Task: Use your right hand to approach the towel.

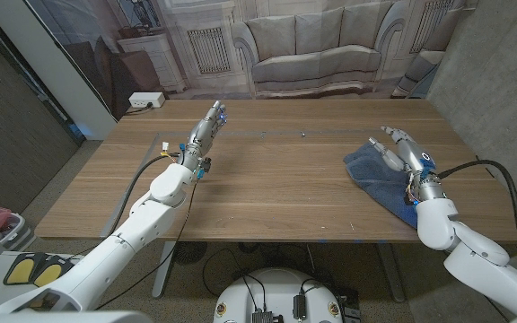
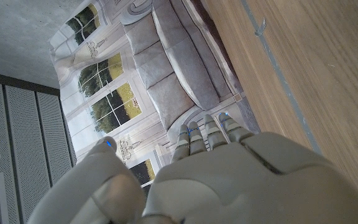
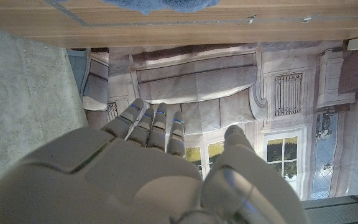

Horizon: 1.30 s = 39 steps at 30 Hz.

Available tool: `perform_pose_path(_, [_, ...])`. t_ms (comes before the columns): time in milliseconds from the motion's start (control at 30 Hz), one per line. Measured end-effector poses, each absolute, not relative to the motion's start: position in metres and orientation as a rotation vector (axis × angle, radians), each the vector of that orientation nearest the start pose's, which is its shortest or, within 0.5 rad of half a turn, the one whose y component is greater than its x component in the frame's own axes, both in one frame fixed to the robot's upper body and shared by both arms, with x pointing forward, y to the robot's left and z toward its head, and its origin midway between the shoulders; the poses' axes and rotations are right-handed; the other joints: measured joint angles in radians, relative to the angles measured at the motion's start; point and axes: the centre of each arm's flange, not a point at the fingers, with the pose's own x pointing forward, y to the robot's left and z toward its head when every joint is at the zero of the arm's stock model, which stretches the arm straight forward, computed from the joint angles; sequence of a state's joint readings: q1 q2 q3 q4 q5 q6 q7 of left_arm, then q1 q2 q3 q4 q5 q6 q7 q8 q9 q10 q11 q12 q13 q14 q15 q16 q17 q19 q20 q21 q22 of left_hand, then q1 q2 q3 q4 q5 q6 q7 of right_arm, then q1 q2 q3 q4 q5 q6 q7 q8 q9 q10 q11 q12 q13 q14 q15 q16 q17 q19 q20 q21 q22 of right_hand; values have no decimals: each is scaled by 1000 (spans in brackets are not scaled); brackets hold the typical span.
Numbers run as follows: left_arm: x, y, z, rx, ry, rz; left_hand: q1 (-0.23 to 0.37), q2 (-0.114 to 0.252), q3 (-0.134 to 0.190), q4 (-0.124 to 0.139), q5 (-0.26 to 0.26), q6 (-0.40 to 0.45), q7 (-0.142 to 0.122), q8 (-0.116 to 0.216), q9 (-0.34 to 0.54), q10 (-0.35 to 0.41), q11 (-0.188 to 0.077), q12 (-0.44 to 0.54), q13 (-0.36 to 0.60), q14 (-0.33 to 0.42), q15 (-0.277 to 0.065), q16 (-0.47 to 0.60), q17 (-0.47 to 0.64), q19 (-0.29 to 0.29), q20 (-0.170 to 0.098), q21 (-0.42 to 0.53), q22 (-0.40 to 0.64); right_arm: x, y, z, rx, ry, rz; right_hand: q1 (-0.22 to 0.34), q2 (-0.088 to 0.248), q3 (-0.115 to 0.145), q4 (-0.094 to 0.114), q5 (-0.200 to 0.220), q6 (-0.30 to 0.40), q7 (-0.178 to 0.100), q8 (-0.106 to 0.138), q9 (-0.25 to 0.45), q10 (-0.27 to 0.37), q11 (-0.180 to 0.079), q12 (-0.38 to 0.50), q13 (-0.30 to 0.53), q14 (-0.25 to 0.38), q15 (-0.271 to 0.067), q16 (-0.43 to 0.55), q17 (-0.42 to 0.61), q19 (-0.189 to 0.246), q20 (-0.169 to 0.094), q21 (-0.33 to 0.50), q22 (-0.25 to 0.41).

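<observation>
Blue towel lying crumpled on the wooden counter, close to the counter's right edge and well apart from its middle; probably dropped there loose so fingers can come in over the folds; a bit of blue also caught in the right wrist view, beyond the fingertips. Right hand poised over the towel's far side, fingers stretched out and spread, nothing between them; released, holding nothing; well above the cloth, not touching it; same hand in its own wrist view, fingers straight and side by side, thumb apart, pointing past the towel toward the sofa backdrop. Approach judged unfinished; what remains is a sizeable drop onto the cloth. Left hand far from the towel, out over the counter's left half, fingers extended and close together, empty; parked there, most likely to keep clear of the right arm's work; seen again from its own wrist, fingers straight, counter running alongside.
</observation>
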<state>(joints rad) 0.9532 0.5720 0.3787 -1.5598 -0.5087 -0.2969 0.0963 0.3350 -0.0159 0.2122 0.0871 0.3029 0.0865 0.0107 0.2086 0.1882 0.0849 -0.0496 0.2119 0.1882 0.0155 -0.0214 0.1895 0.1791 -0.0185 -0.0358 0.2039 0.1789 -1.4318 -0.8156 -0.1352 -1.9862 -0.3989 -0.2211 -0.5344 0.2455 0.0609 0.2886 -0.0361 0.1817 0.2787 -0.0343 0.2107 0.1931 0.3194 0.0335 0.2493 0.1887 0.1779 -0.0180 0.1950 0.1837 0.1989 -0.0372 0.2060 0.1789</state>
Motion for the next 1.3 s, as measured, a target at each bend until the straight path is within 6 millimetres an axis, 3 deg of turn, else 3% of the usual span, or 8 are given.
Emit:
perform_pose_path(267, [603, 254, -13, 83, -704, -223, 0, 0, 0, 0, -4, 0, 0, 0, 0, 0, 0, 0, 0, 0, 0, 0, 0, 0, 0, 0, 0, 496, -331, -70, -1069, -653, -426, 0, 0, -4, -4, 0, 0, 0, 0, 0, -6, -5, 0, 0, 0, 0, 0, 0, 0, 0, 0, 0])
perform_pose_path(300, [604, 254, -13, 82, -704, -223, 0, 0, 0, 0, -4, 0, 0, 0, 0, 0, 0, 0, 0, 0, 0, 0, 0, 0, 0, 0, 0, 498, -338, -73, -1107, -604, -457, 0, 0, -4, -4, 0, 0, 0, 0, 0, -6, -5, 0, 0, 0, 0, 0, 0, 0, 0, 0, 0])
perform_pose_path(1300, [607, 258, -11, 87, -697, -221, 4, 4, -7, -1, -4, 9, 2, 0, 0, 4, 4, -6, 0, 0, 0, 0, 0, 0, 0, 0, 0, 503, -337, -75, -1128, -475, -429, 0, 0, 0, -8, 0, -15, -15, -4, 0, -16, -6, -8, 0, 0, 11, -7, 0, -6, 5, -6, 0])
